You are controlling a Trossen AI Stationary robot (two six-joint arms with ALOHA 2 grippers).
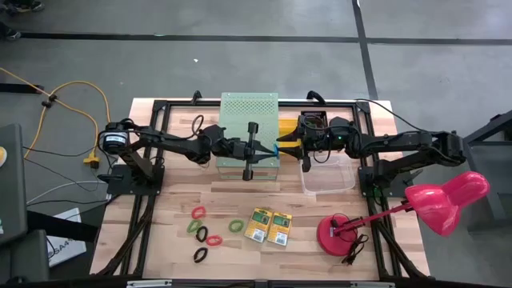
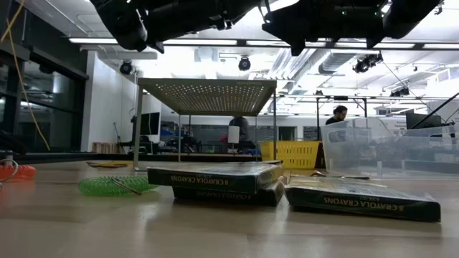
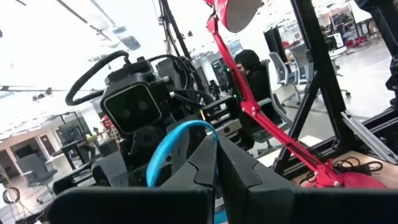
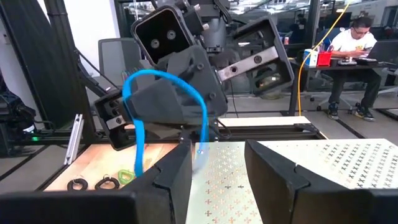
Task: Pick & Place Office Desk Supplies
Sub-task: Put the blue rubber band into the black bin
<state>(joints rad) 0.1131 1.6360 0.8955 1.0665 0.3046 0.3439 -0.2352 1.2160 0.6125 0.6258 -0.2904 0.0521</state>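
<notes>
Two dark jointed arms, black cables looped at the wrists, blocky black fingers (image 4: 273,168) with angular tips

From my low view both arms were cut off by the top edge, hiding the left hand. The lamp (image 1: 436,204) ran past the left wrist picture's edge, and the blue band (image 4: 166,118) stayed partly hidden behind the left hand (image 4: 168,102)

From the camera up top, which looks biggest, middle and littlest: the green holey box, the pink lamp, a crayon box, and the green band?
1. Green holey box
2. Pink lamp
3. Crayon box; its twin looks alike
4. Green band
</notes>
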